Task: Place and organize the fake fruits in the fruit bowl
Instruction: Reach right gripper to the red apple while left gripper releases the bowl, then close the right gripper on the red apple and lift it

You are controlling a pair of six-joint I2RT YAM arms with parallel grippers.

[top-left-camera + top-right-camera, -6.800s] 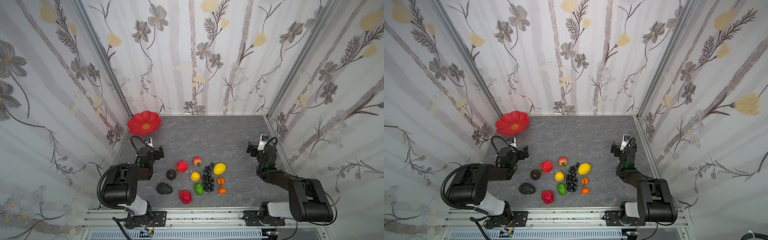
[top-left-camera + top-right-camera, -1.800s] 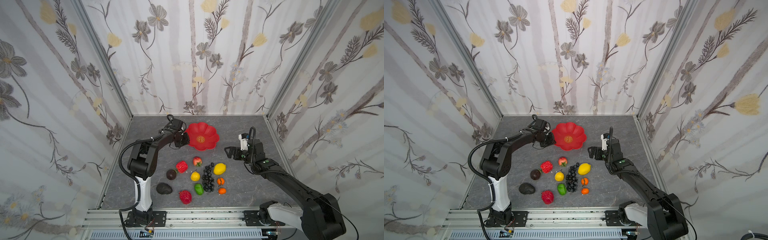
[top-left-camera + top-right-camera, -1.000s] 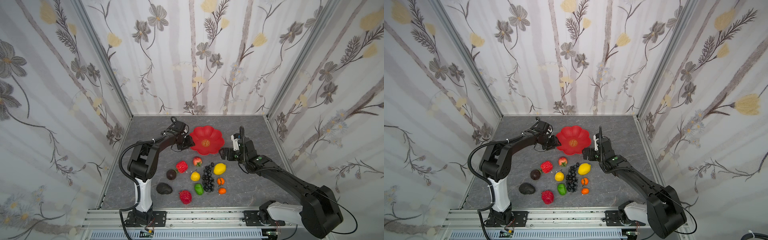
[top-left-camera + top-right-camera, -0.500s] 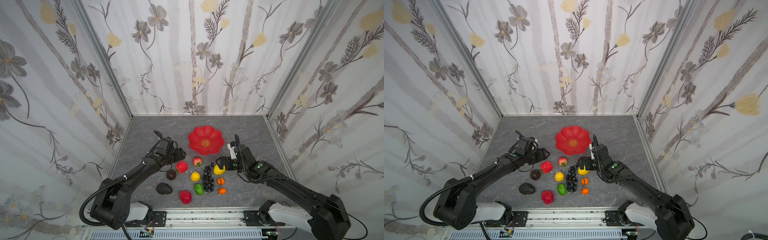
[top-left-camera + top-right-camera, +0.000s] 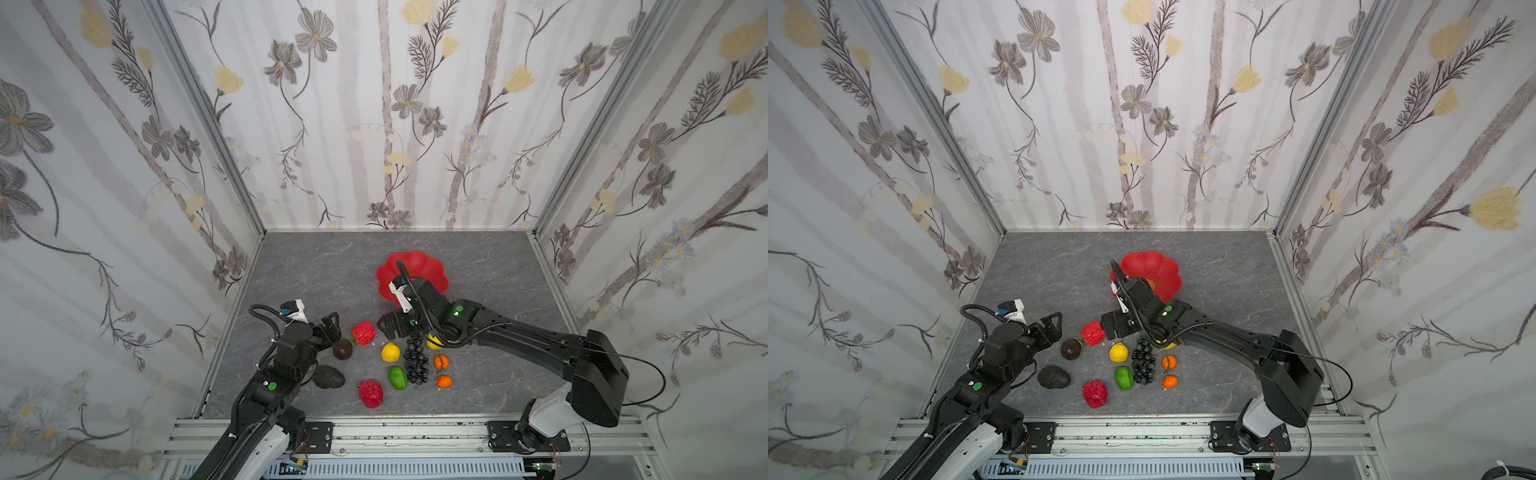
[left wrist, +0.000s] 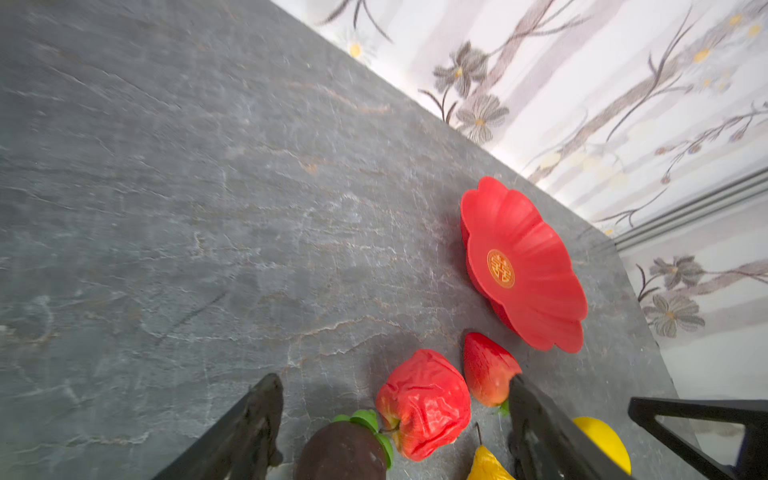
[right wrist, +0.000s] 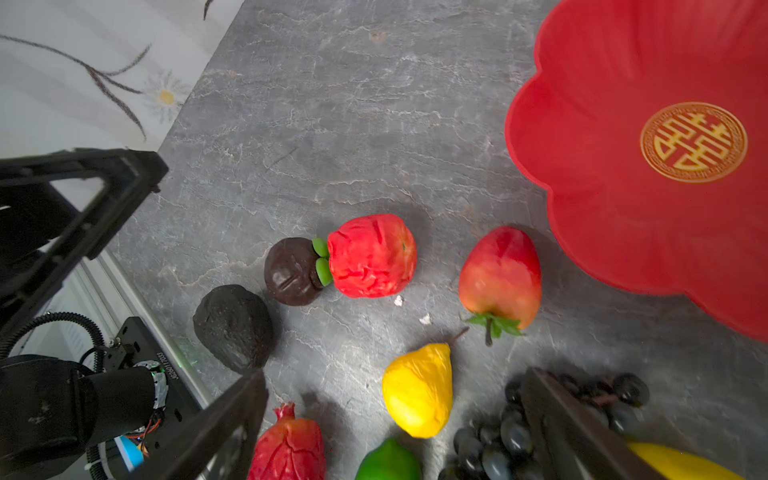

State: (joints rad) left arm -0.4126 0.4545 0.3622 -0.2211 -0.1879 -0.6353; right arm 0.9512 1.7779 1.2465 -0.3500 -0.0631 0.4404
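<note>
The red fruit bowl (image 5: 432, 270) (image 5: 1158, 266) (image 6: 523, 266) (image 7: 623, 166) sits empty behind the fake fruits, partly hidden by my right arm in both top views. My left gripper (image 5: 330, 328) (image 6: 392, 384) is open, its jaws straddling a crumpled red apple (image 6: 424, 403) (image 5: 363, 333) and a dark mangosteen (image 6: 340, 453) without touching them. My right gripper (image 5: 390, 328) (image 7: 395, 376) is open low over the yellow pear (image 7: 419, 390) (image 5: 390, 352), beside the black grape bunch (image 7: 498, 436) (image 5: 415, 361). A red strawberry-like fruit (image 7: 500, 278) lies by the bowl.
On the grey slab (image 5: 332, 266) also lie a dark avocado (image 5: 328, 377), a red pomegranate (image 5: 371, 393), a green fruit (image 5: 397, 377), two small oranges (image 5: 441, 362) and a lemon (image 7: 673, 461). Flowered walls enclose three sides. A metal rail (image 5: 395, 432) runs along the front.
My left gripper has let go of the bowl, pulled back toward the front left and opened beside the red apple. My right gripper has moved left and forward over the fruits.
</note>
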